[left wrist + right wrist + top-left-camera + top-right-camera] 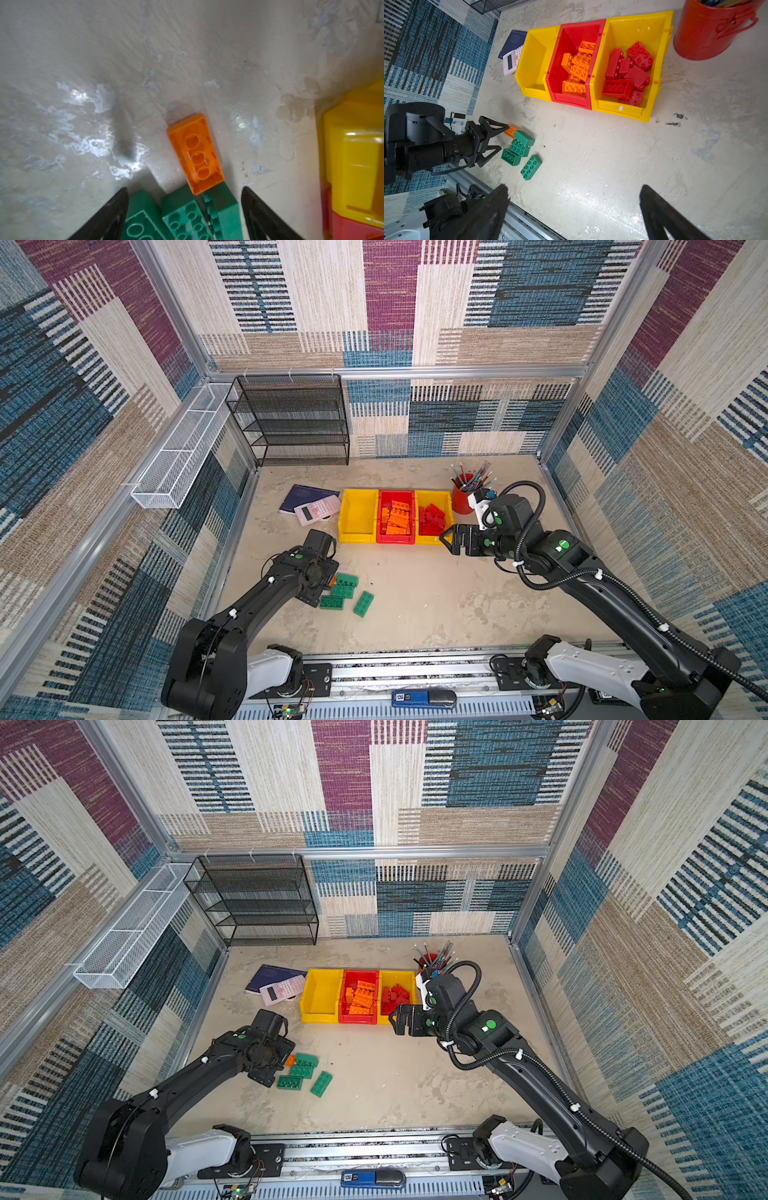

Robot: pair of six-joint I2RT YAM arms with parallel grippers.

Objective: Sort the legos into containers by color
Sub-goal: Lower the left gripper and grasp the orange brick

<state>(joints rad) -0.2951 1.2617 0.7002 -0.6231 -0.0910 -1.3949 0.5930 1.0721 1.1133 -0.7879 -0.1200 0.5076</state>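
The bench (436,597) is a scuffed pale slab. Clock directions are read in a top view, with 12 at the back wall. The black mesh shelf (291,423) stands at the bench's 11 o'clock corner, well apart from the work.

At 12 o'clock of the bench's middle, three containers stand side by side with walls touching:
- The left yellow bin (357,514) is bare inside.
- The red bin (577,33) holds the orange legos (574,87).
- The right yellow bin (633,27) holds the red legos (617,88).

A dark notebook (305,493) with a pink calculator (318,510) on its edge lies at 9 o'clock of the bins. The red pencil cup (462,499) stands at 2 o'clock of them.

The right gripper (574,186) hangs spread wide by the 5 o'clock corner of the right yellow bin. The left gripper (184,190), low at 8 o'clock of the bench, is also spread and pinches nothing.

Four green legos (341,591) lie there. Three are bunched, partly between the left gripper's fingers, and the fourth lies just apart at 4 o'clock. One orange lego (195,153) lies hollow side up at 10 o'clock of the bunch, just ahead of the fingertips. Its near end touches a green one, so it lies between the green bunch and the gripper.
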